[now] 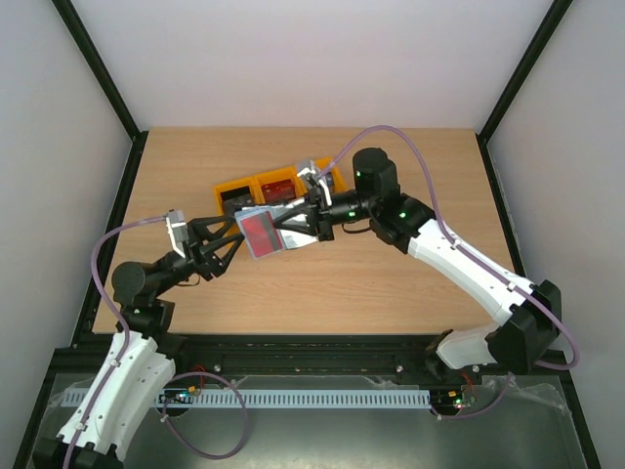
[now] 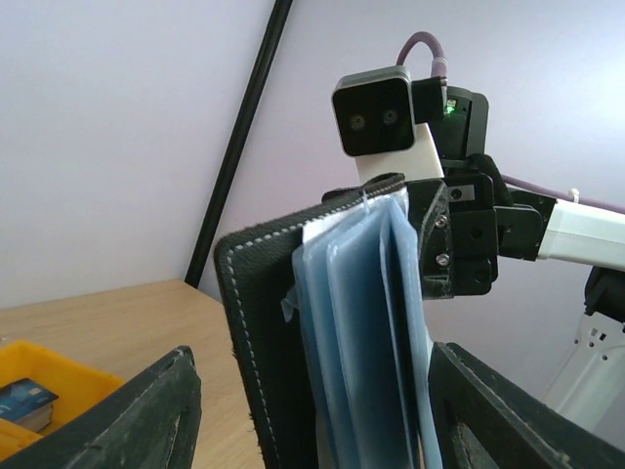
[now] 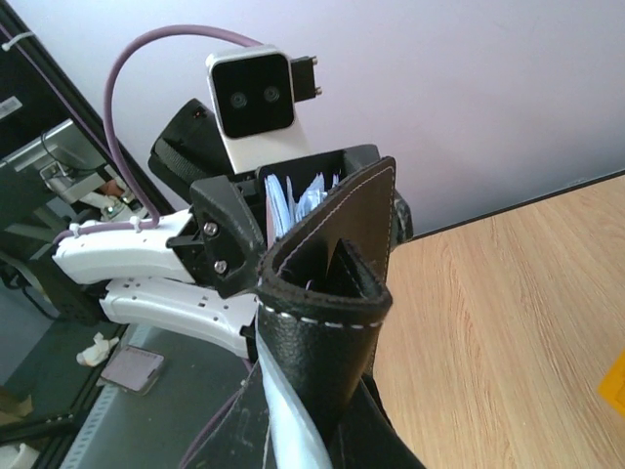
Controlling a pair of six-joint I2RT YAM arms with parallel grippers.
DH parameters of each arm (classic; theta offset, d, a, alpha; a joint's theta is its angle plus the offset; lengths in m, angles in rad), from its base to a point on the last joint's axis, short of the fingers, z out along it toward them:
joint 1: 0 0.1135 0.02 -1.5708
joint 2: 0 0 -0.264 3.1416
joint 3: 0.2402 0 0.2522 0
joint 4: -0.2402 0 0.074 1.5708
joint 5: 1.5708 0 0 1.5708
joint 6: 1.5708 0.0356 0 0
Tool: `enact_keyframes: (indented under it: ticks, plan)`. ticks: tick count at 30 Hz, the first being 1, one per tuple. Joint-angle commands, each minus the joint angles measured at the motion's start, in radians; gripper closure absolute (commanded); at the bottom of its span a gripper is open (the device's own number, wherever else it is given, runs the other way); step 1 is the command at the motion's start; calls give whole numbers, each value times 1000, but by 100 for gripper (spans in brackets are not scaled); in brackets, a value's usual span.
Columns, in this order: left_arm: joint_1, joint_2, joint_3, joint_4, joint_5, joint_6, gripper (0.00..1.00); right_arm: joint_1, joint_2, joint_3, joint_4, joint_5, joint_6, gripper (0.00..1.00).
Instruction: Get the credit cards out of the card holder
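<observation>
The card holder [image 1: 271,233] hangs in the air above the table between both arms, a black stitched case with pale blue pockets [image 2: 366,332]. A red credit card [image 1: 261,235] shows in the pocket that faces up. My right gripper [image 1: 311,221] is shut on the case's black cover [image 3: 322,322] from the right. My left gripper [image 1: 237,234] stands open around the opposite end. In the left wrist view its fingers [image 2: 146,410] flank the cover and pockets, with a gap on the cover side. The left gripper [image 2: 312,362] grips nothing.
A row of yellow bins [image 1: 227,188] sits on the table behind the grippers, with a red card [image 1: 276,188] and a dark card [image 1: 236,199] inside. One bin corner [image 2: 39,366] shows at the left wrist view's lower left, holding a card [image 2: 24,401].
</observation>
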Motion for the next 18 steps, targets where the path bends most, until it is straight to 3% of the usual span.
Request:
enact_keyframes:
  ticks: [1, 5, 10, 18]
  plan:
    - [27, -12, 24, 50, 37, 3, 35, 6, -47, 27, -46, -50, -76, 98]
    - [8, -4, 22, 11, 67, 55, 35, 7, -45, 27, -21, -78, -47, 98]
    - [-93, 37, 16, 31, 17, 7, 34, 15, -21, 27, 3, -43, -27, 98]
    - [-161, 69, 7, 56, -32, 31, 38, 60, 28, 46, 3, 10, -39, 98]
